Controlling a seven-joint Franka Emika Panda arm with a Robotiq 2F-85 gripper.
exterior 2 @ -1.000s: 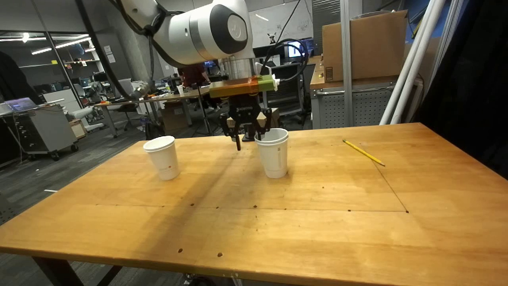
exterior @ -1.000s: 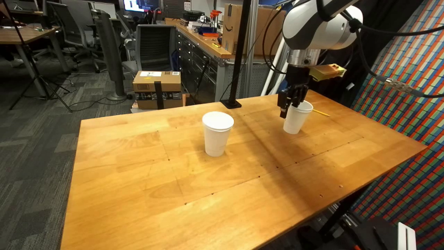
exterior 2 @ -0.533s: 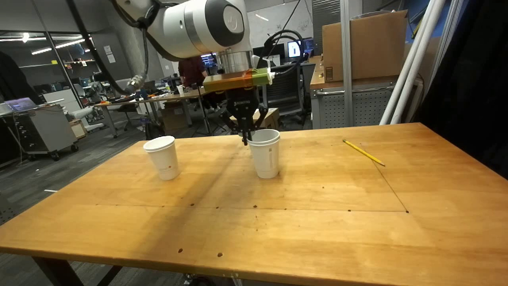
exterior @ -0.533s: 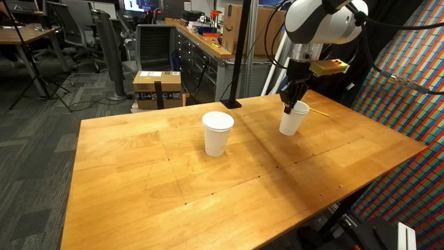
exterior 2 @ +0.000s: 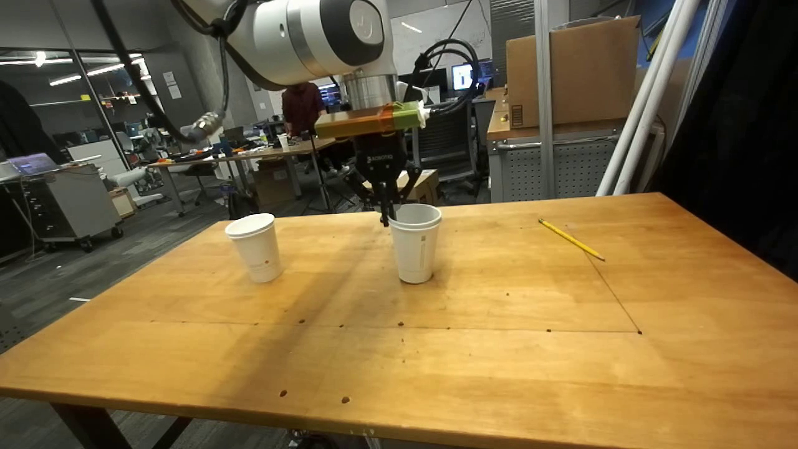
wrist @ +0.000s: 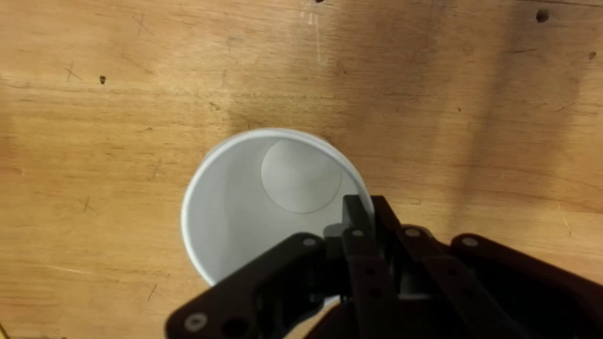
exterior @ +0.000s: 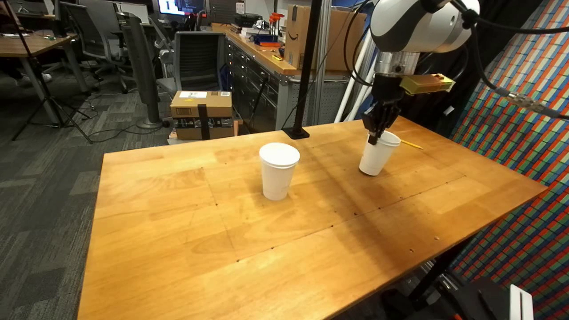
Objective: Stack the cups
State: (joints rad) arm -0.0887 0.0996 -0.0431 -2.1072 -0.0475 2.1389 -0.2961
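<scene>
Inside the gripped cup, only the wrist view shows the base.

The gripper is black. The cup at its tips is white, inside and out, with faint grey marks on its side. The other cup is white too, with a tiny reddish dot. The desk is orangey brown, with wood lines and little dark spots. The pencil is yellow, with a green end. The robot arm is white with dark grey bits. The box on it is yellow-green and orange. The wall has small blocks of red, blue, green and white.
</scene>
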